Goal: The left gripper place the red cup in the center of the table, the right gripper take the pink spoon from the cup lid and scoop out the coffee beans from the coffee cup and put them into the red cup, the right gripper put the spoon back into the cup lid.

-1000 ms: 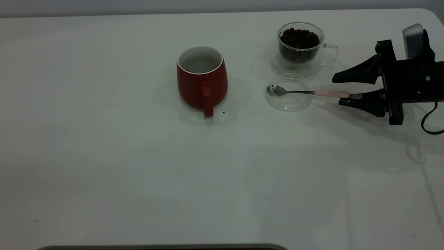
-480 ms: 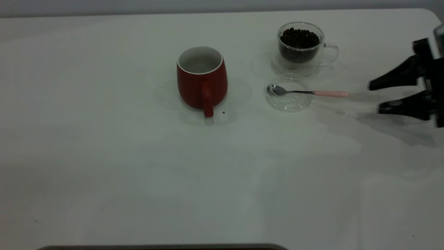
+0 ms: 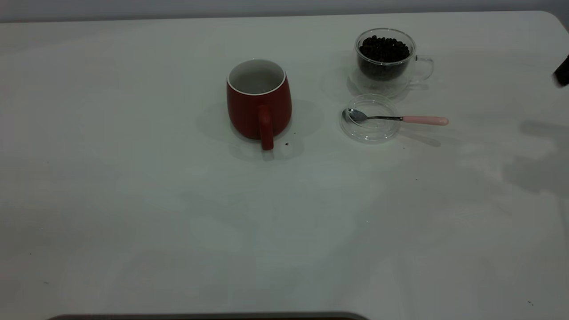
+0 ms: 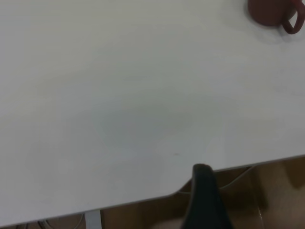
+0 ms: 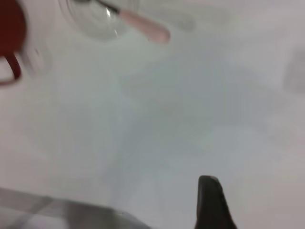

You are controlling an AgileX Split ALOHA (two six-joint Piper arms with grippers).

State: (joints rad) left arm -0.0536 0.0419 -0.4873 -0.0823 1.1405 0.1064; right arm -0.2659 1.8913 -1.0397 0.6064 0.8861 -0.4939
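Exterior view: one red cup (image 3: 259,104), one pink spoon (image 3: 397,118).

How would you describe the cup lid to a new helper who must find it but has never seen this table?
On the white table, look toward the far right side, where a clear coffee cup holds dark beans. Directly in front of it lies the cup lid, a flat clear glass disc. Unlike its neighbours, it is shallow and has the pink spoon resting in it.

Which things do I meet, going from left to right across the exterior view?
red cup → cup lid → pink spoon, its bowl lying in the lid and its handle pointing right → right gripper at the edge.
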